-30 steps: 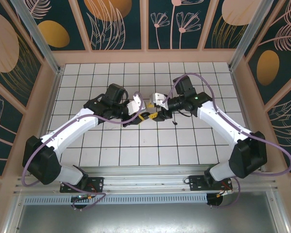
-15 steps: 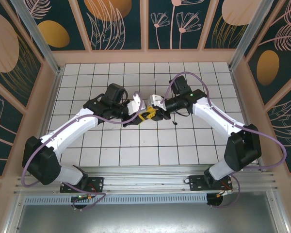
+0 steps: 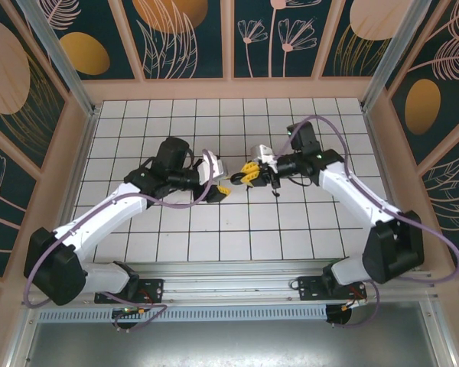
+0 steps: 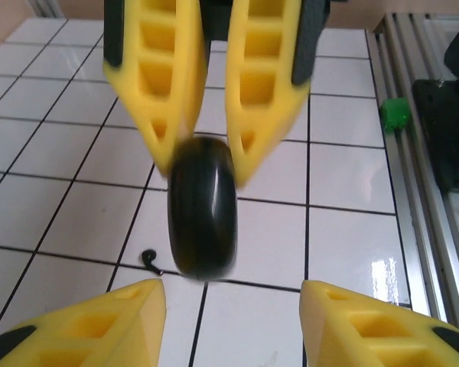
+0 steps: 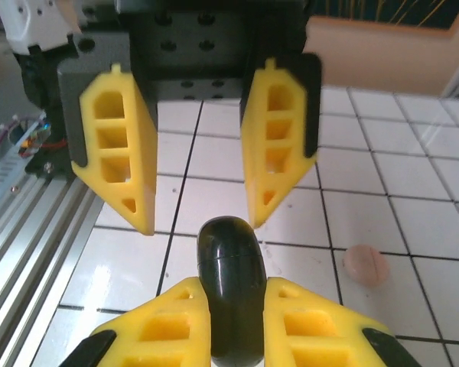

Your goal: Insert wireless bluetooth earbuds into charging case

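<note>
Right fingers grasp the charging case over the middle of the bench; left fingers stand spread.

The right fingers (image 5: 168, 321) are clenched on the narrow sides of the black, rounded charging case (image 5: 229, 283), which sticks out past their tips, clear of the white tiled bench (image 3: 183, 229). The left fingers (image 4: 107, 321) face it tip to tip, parted wider than the case and grasping nothing, not touching it. A small black bit (image 4: 149, 260) lies on a tile below the case. A pale-pink round piece (image 5: 366, 265) lies on the bench beside the case; whether it is an earbud I cannot tell.
</note>
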You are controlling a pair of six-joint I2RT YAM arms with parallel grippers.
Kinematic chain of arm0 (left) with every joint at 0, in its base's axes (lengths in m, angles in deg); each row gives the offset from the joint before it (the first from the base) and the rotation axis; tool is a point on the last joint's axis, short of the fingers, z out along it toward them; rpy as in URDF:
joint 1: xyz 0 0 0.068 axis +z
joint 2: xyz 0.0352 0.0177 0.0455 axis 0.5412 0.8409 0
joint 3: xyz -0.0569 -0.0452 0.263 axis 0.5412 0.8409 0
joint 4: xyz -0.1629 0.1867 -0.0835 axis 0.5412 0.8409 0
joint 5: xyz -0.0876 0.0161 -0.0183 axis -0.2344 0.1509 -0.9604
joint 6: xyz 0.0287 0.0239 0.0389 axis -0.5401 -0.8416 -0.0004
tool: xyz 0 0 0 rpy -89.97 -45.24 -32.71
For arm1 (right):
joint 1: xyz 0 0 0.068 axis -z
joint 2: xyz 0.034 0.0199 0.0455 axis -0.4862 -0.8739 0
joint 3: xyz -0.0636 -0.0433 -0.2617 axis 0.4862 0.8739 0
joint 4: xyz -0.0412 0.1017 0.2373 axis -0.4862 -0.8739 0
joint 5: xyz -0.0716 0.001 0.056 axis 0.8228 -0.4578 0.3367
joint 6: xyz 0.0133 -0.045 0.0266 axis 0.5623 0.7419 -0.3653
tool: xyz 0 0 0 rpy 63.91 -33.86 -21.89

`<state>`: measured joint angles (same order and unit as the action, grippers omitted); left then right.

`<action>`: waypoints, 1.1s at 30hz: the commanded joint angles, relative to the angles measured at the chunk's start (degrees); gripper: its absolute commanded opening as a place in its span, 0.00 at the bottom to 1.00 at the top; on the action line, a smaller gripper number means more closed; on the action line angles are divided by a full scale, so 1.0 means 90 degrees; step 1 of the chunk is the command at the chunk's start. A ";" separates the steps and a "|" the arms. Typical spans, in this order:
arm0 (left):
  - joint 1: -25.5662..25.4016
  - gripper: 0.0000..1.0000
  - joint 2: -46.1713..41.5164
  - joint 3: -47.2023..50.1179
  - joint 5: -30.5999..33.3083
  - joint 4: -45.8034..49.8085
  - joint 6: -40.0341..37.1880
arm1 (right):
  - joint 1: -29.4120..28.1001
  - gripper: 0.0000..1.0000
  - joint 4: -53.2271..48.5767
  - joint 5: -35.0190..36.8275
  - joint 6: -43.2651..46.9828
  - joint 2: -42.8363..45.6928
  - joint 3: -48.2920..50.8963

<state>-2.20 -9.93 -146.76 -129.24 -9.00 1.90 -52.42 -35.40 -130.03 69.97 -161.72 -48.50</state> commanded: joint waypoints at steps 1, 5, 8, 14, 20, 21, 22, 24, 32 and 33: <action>-0.0050 0.51 -0.0194 0.0416 -0.0640 -0.1442 0.0455 | 0.0277 0.08 0.1525 -0.0924 -0.1119 0.0752 0.0675; -0.0048 0.53 -0.0116 0.0523 -0.1009 -0.2071 0.0726 | 0.0472 0.10 0.3229 -0.0985 -0.2579 0.1490 0.1650; -0.0049 0.54 -0.0009 0.0434 -0.1188 -0.2200 0.0795 | 0.0464 0.10 0.4466 -0.0778 -0.3619 0.1837 0.2216; -0.0044 0.54 0.0093 0.0373 -0.1611 -0.2425 0.0796 | 0.0394 0.10 0.6318 -0.0327 -0.5132 0.1924 0.2842; -0.0044 0.48 0.0136 0.0335 -0.1765 -0.2552 0.0875 | 0.0162 0.09 0.6698 -0.0195 -0.5394 0.1776 0.2883; -0.0048 0.48 0.0132 0.0334 -0.1742 -0.2564 0.0880 | 0.0135 0.09 0.6740 -0.0194 -0.5418 0.1755 0.2891; -0.0050 0.48 0.0118 0.0343 -0.1718 -0.2583 0.0881 | 0.0116 0.09 0.6777 -0.0204 -0.5439 0.1744 0.2884; -0.0049 0.49 0.0106 0.0364 -0.1716 -0.2639 0.0909 | 0.0062 0.09 0.6815 -0.0196 -0.5459 0.1696 0.2882; -0.0050 0.35 0.0095 0.0373 -0.1851 -0.2746 0.1001 | -0.0126 0.09 0.6983 -0.0097 -0.5537 0.1496 0.2863; -0.0041 0.30 0.0092 0.0366 -0.1853 -0.2751 0.1001 | -0.0149 0.09 0.6998 -0.0078 -0.5548 0.1489 0.2863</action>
<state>-2.20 -9.06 -142.45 -143.77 -31.88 10.82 -53.10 24.03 -131.60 20.94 -148.08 -23.02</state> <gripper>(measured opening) 0.323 0.163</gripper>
